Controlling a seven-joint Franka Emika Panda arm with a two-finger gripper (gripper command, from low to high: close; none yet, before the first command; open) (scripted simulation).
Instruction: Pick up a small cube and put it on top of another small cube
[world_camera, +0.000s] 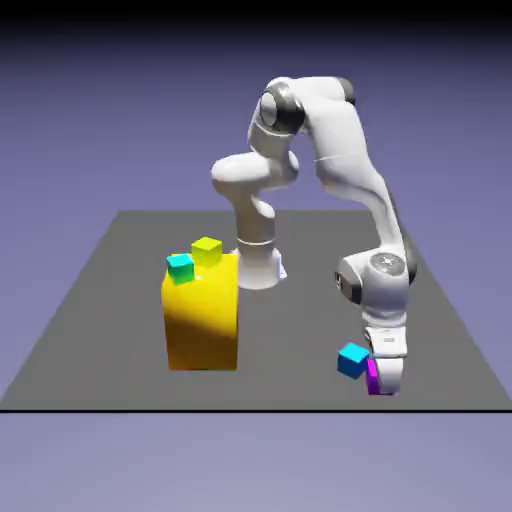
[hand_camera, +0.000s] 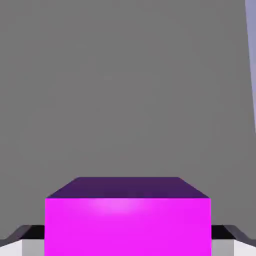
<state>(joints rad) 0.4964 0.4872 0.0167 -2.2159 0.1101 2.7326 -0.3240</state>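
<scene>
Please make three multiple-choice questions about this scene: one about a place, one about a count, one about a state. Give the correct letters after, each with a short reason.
1. Where does the lime-yellow cube rest?
A. on the tall yellow block
B. on the grey table, beside the arm
C. between the pincer's fingers

2. How many cyan cubes are visible?
A. one
B. two
C. three

3. What is the pincer doing?
A. standing open above the table
B. closed on a cyan cube
C. closed on the magenta cube

Answers:
1 A: it sits on the block's top, next to a cyan cube.
2 B: one on the block, another cyan cube on the table by the pincer.
3 C: in the hand view the magenta cube fills the gap between the fingertips.
</scene>
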